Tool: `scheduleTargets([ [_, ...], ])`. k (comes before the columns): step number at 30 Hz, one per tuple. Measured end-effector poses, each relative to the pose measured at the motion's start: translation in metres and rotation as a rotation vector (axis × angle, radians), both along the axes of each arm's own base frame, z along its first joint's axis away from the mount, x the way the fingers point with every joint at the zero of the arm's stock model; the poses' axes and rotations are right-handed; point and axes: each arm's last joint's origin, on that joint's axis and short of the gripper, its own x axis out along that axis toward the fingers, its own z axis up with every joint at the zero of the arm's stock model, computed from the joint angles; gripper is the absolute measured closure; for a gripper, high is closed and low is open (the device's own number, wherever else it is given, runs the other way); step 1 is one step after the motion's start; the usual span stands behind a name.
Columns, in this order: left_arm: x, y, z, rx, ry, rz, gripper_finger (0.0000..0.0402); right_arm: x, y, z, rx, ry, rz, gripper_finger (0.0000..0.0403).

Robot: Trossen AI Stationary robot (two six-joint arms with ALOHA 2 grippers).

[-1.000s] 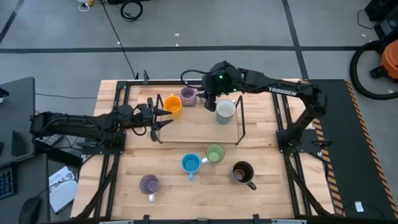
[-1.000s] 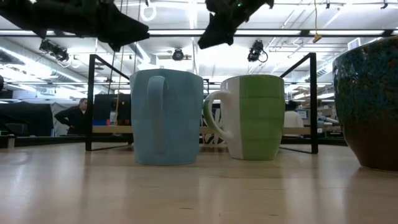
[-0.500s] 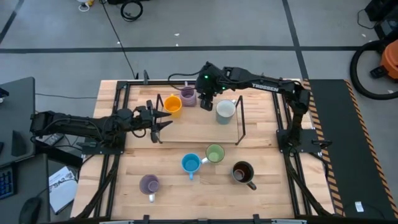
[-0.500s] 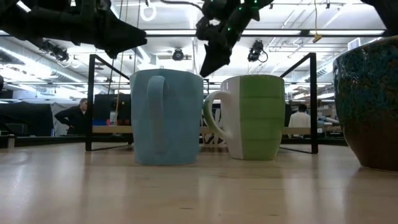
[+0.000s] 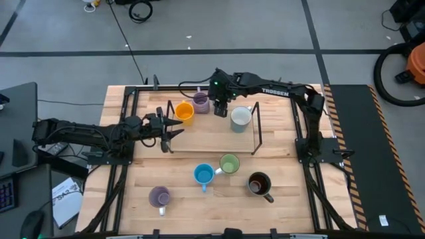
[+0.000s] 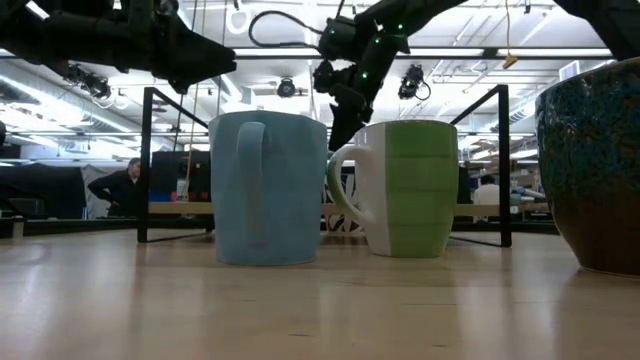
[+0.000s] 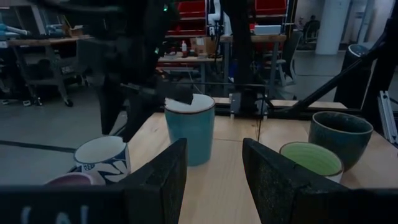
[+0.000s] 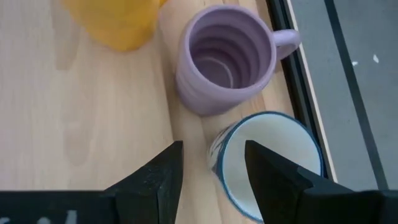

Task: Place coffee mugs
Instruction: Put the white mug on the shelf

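I count eight coffee mugs (image 5: pixel 204 175), all upright; my right gripper (image 8: pixel 211 174) hangs open, empty, above the patterned mug (image 8: pixel 267 158), upper centre.

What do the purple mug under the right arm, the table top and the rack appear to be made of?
Purple mug: likely glazed ceramic; smooth, thick walls with ridged rings inside.
Table top: light wood; visible planks and grain.
Rack: probably black-painted metal; thin, straight dark bars.
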Motion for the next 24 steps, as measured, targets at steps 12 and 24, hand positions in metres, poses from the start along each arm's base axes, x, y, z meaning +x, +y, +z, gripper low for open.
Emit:
scheduleTargets([
  [12,0.000,0.000,-0.001,-0.001,0.009,-0.002,0.0239,0.007,-0.011,-0.039,0.001,0.142,-0.002,0.0228],
  [24,0.000,0.000,-0.001,-0.002,0.016,-0.002,0.0239,0.012,-0.014,-0.056,-0.050,0.205,-0.003,0.0266],
])
